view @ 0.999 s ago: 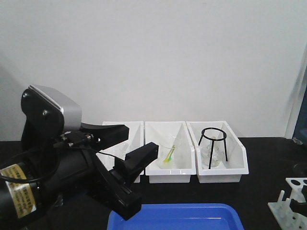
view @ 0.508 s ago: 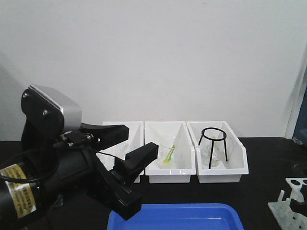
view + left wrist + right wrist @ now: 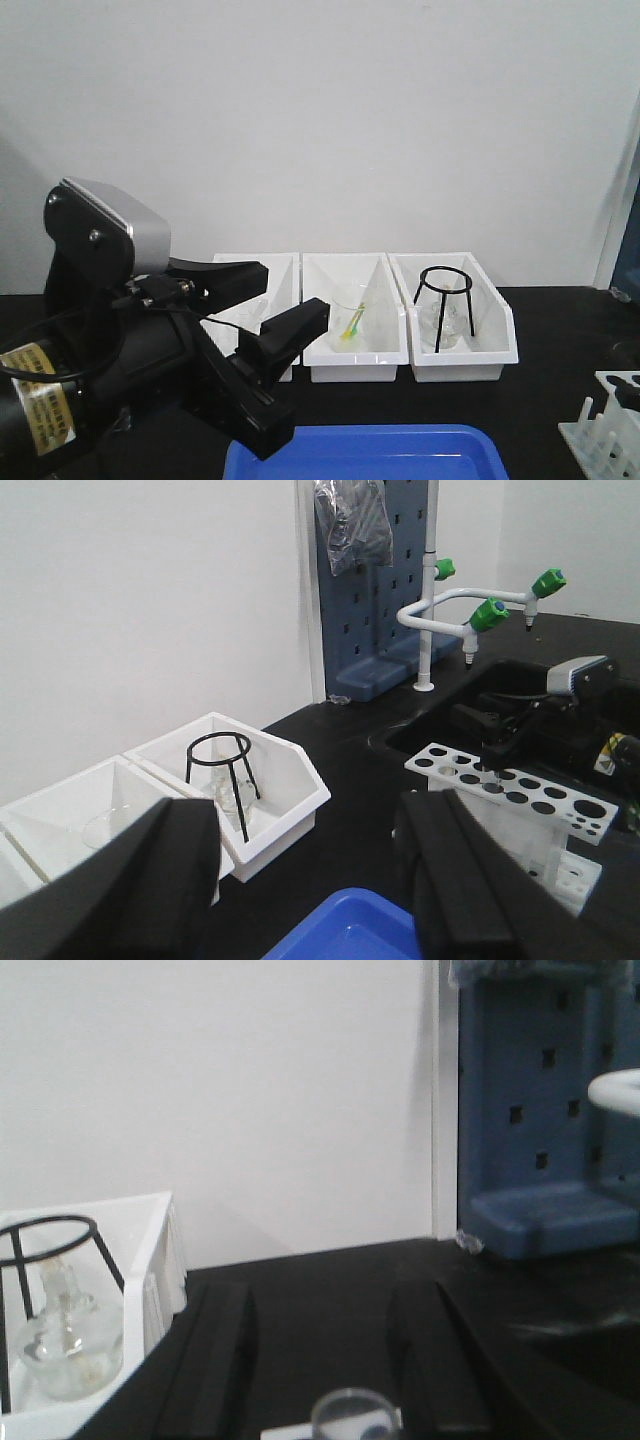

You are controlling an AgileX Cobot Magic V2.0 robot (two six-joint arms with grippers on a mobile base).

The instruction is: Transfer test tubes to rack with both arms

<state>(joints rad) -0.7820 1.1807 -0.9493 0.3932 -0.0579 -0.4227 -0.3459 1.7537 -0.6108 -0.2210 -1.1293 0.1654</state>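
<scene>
Closest to me, low in the front view, lies the rim of a bright blue plastic tray on the black surface. Over its left end hangs the left arm's black gripper with its silver-grey wrist housing and a yellow label; its jaws stand wide apart with nothing between them, the two dark fingers framing its own wrist view.

At the right edge stands the small white plastic test-tube rack with round holes in its top plate and upright pegs along one side. From the left wrist view the rack sits just beside the blue tray, and the right arm's gripper hovers right over its top plate. A slim clear glass test tube seems to hang there above a hole, though it is too faint to be sure. In the right wrist view a round clear rim shows low between the two dark fingers, which stand apart on either side; I cannot tell whether they press on it.

Farther back, three white sloped-front plastic bins line up against the wall. The right one holds a black wire tripod stand over a small clear glass flask; the middle one holds something yellow-green.

Beyond, a blue pegboard and a white tap with green nozzles.
</scene>
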